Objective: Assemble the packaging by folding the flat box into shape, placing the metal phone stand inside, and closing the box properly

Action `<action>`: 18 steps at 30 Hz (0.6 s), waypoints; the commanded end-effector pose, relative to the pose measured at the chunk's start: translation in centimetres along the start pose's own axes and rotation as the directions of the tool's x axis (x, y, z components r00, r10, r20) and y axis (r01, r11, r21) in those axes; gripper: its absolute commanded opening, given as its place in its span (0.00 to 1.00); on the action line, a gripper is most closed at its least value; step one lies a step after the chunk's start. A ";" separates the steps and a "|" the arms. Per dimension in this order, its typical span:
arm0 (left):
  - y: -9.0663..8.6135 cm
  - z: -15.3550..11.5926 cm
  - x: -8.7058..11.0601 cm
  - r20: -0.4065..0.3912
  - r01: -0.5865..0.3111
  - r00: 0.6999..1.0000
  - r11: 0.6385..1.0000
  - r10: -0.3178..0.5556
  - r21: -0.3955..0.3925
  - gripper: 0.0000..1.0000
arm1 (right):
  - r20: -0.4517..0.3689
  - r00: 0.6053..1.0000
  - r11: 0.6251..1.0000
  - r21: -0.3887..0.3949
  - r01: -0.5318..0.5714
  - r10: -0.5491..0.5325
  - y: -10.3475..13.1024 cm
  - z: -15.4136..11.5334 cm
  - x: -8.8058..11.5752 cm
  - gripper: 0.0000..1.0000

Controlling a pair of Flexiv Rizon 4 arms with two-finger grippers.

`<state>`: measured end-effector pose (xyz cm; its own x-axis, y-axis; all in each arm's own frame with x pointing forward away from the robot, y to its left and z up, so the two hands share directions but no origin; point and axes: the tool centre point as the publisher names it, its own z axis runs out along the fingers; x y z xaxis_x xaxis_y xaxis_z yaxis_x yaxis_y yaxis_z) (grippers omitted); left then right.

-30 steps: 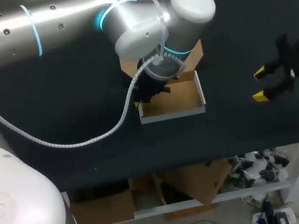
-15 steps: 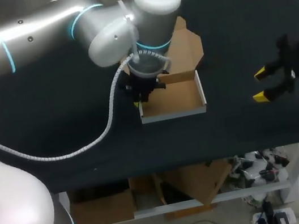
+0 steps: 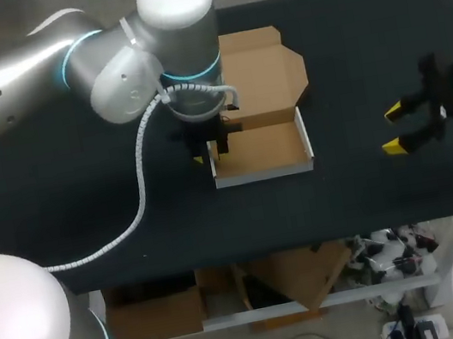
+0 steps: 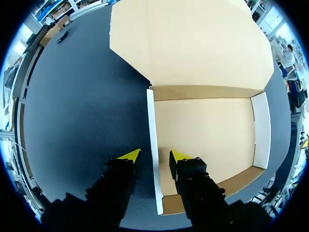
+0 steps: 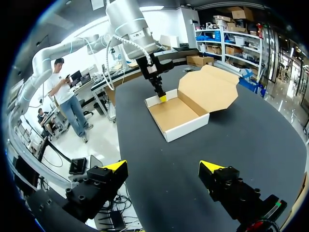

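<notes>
The brown cardboard box (image 3: pixel 262 150) (image 4: pixel 203 130) (image 5: pixel 174 113) with white outer walls sits near the middle of the black surface (image 3: pixel 85 210). It is folded into a low tray with its top open, and the inside is plain brown. Its big lid flap (image 3: pixel 263 85) (image 4: pixel 193 43) (image 5: pixel 207 89) is open and leans back on the far side of the tray, away from me. My left pincer (image 3: pixel 210 149) (image 4: pixel 153 155) (image 5: pixel 161 96) is down at the tray's left side wall (image 4: pixel 152 121). Its two yellow tips stand open, one inside the tray and one outside it, just above the surface. The thin white wall runs between them, and I can see a small gap on each side, so the tips are not squeezing it. My silver left arm (image 3: pixel 36 71) comes in from the left side, and a white coiled cable (image 3: pixel 140 201) hangs from it down over the surface. My right pincer (image 3: pixel 394 128) (image 5: pixel 164 166) hangs over the right part of the surface, well apart from the box. Its fingers are spread wide and hold nothing. From its own view, the box lies ahead of it with my left pincer at the far wall.
</notes>
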<state>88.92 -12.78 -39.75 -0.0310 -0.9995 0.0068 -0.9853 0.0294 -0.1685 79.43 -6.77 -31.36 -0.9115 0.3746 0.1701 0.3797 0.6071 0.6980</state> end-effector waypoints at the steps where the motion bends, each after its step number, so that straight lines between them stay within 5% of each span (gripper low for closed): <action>1: 0.3 -0.4 -0.5 -0.100 -0.004 0.995 1.000 0.004 0.002 0.51 | -0.006 1.000 1.000 -0.004 0.000 0.000 0.0 -0.1 -0.1 1.00; 2: 0.3 -0.6 -0.5 -0.111 -0.003 0.994 1.000 0.004 0.004 0.63 | -0.006 1.000 1.000 -0.004 0.000 0.000 0.0 -0.1 -0.1 1.00; 8: 0.4 -1.5 -0.7 -0.184 -0.023 0.983 1.000 0.023 0.000 0.93 | -0.004 1.000 1.000 -0.005 -0.004 0.004 -0.1 -0.1 -0.2 1.00; 18: 1.1 -3.6 -1.3 -0.297 -0.105 0.949 0.994 0.109 0.029 1.00 | -0.007 1.000 1.000 -0.017 -0.011 0.011 -0.2 -0.2 -0.4 1.00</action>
<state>88.28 -12.40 -37.01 -0.1665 -0.9642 0.2065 -0.9753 0.1303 -0.1782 79.68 -6.94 -31.47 -0.9067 0.3825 0.1776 0.3894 0.5978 0.7007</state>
